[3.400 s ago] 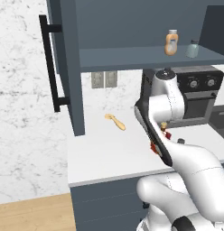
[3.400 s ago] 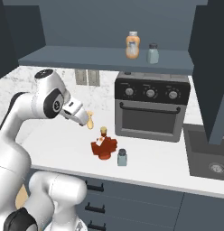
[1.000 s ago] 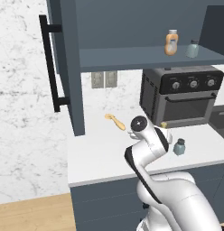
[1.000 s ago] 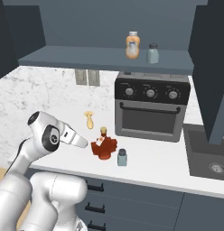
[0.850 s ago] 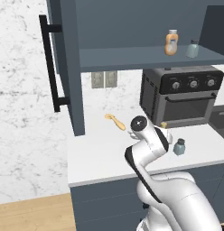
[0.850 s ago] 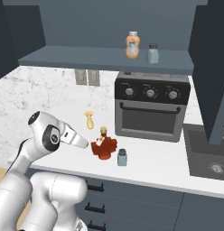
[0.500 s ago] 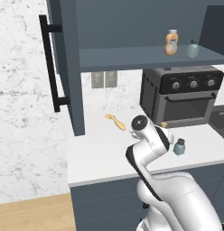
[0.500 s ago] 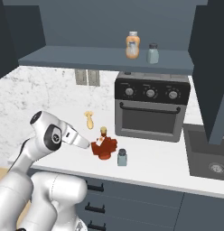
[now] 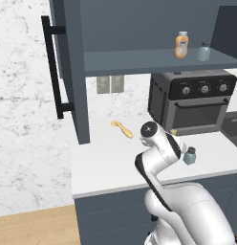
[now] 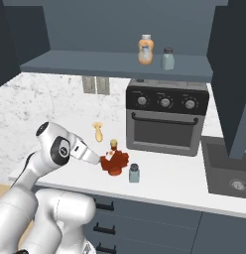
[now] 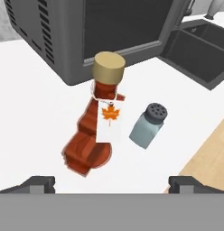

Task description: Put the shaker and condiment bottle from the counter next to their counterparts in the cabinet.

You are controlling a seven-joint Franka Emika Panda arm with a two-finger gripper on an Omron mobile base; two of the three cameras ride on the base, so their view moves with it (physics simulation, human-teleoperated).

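Task at its opening stage. Both items to be moved stand on the white surface (image 10: 164,181) in front of the toaster oven (image 10: 165,116); neither is lifted nor gripped, so both transfers are judged to remain. The bottle (image 11: 96,122) is slim, dark red-brown and ribbed, widening to a lobed base, with a narrow neck, a tan cap and a small white tag bearing a red maple leaf; in the right base view it (image 10: 114,159) stands upright just off the end of the arm. The shaker (image 11: 148,126), just beside the bottle but apart from it, is squat, translucent blue-grey, with a dark grey perforated cap, and reaches about half the bottle's height; it also shows in both base views (image 9: 189,155) (image 10: 134,173). The pincer (image 11: 112,184) is spread wide and empty, its two dark fingertips (image 11: 38,183) set to either side of the bottle and short of it; the bottle appears to be the first target. In the open cabinet (image 10: 115,64) above, the counterparts wait on the shelf: a pale orange bottle (image 10: 145,49) and, near it, a second small blue-grey shaker (image 10: 167,58), with free shelf on both sides of the pair.
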